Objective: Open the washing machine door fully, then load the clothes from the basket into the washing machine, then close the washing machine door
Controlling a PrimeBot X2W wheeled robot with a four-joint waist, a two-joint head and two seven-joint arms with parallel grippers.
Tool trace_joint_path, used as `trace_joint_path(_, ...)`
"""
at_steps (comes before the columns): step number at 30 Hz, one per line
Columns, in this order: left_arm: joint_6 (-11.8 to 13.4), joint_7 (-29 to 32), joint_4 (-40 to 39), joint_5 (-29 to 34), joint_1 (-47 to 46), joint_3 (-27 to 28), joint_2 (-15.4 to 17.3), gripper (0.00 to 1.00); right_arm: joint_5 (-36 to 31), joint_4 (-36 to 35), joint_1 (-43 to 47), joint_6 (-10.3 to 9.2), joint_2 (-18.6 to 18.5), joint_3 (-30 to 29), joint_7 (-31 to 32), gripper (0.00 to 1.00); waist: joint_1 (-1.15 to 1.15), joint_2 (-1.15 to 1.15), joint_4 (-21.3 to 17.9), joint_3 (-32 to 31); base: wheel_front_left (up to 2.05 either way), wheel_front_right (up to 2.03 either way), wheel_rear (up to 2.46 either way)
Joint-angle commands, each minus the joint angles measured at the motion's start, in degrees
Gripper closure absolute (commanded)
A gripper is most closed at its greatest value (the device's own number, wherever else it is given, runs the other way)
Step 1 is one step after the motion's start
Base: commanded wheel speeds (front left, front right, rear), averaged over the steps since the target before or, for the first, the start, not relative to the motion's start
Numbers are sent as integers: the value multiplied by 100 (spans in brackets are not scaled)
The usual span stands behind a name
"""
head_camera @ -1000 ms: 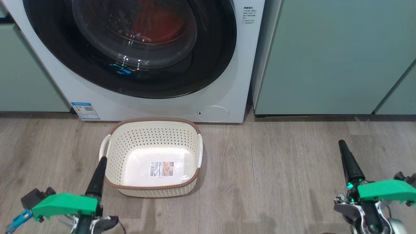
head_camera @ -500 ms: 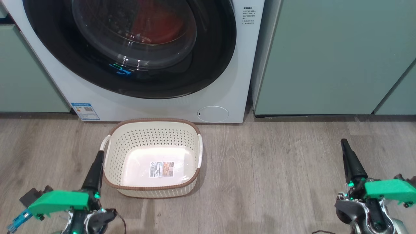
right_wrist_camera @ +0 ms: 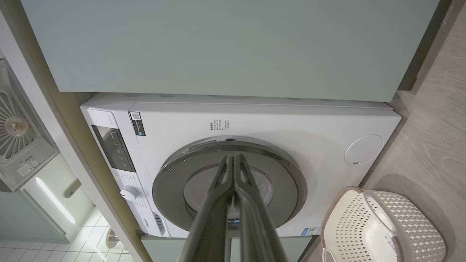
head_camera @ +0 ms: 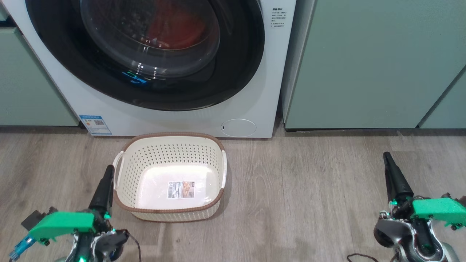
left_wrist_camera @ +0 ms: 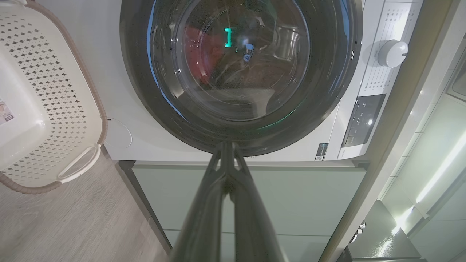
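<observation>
The washing machine (head_camera: 262, 83) stands ahead with its door (head_camera: 240, 65) closed flat against the front. Behind the glass the red clothes (head_camera: 174, 25) lie in the drum, and the left wrist view shows them as well (left_wrist_camera: 200, 54). On the floor before the washer sits the basket (head_camera: 169, 135), with just a label on its bottom. My left gripper (head_camera: 108, 169) is shut and holds nothing, its tip just left of the basket's left handle. Far to the right, over bare floor, my right gripper (head_camera: 386, 156) is shut with nothing in it. The wrist views show the left gripper (left_wrist_camera: 225, 145) and the right gripper (right_wrist_camera: 233, 158) with fingers pressed together.
Pale green cabinets (head_camera: 364, 62) flank the washer on both sides. A round filter cap (head_camera: 238, 127) and a blue sticker (head_camera: 95, 123) mark its lower front. Wood-look floor (head_camera: 309, 189) stretches between the basket and my right gripper.
My left gripper has drifted a little left, off the basket's rim. The right gripper has shifted slightly right and forward. Door and basket have not moved.
</observation>
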Motion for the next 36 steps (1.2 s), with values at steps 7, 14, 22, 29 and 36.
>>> trace_joint_path(7,-54,44,-168,-24,-275,205,19,100,-2,-184,-276,0,-74,86,37,100,0,0,0,0,0,0,0)
trace_joint_path(14,-54,53,-168,-15,-276,216,12,100,-12,-184,-277,0,-66,74,47,100,0,0,0,0,0,0,0)
trace_joint_path(22,-54,62,-167,-5,-277,228,3,100,-23,-183,-278,0,-57,61,57,100,0,0,0,0,0,0,0)
trace_joint_path(29,-54,70,-167,3,-278,237,-3,100,-31,-182,-279,0,-50,51,65,100,0,0,0,0,0,0,0)
trace_joint_path(36,-54,77,-167,10,-278,246,-9,100,-39,-182,-280,0,-43,42,72,100,0,0,0,0,0,0,0)
